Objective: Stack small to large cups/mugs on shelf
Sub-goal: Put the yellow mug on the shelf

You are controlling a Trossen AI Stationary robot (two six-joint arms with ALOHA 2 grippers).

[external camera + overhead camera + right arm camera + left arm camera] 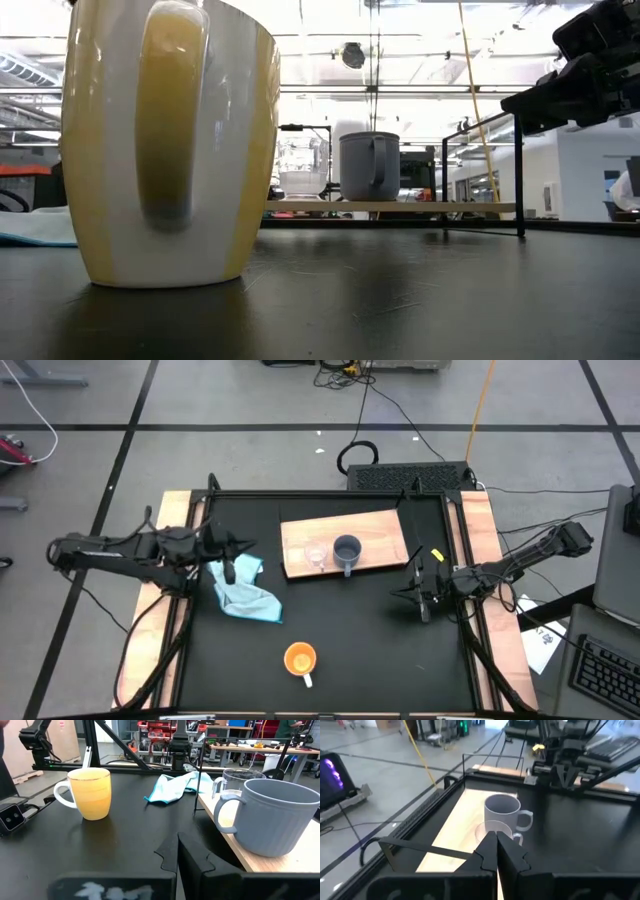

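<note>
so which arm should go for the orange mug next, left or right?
Probably right. The orange mug sits near the table's front, off the shelf, in open view ahead of the right gripper. The left gripper is over the light blue cloth. Both look shut.

the table (pixel 340 620) is black with pale wood side rails (pixel 150 650). the shelf (pixel 380 532) is light wood. on it stand a grey-blue mug (pixel 347 549) and a clear glass cup (pixel 317 555). the other mug (pixel 299 658) is orange with a white handle. the cloth (pixel 243 592) is light blue. both arms are dark.
</note>
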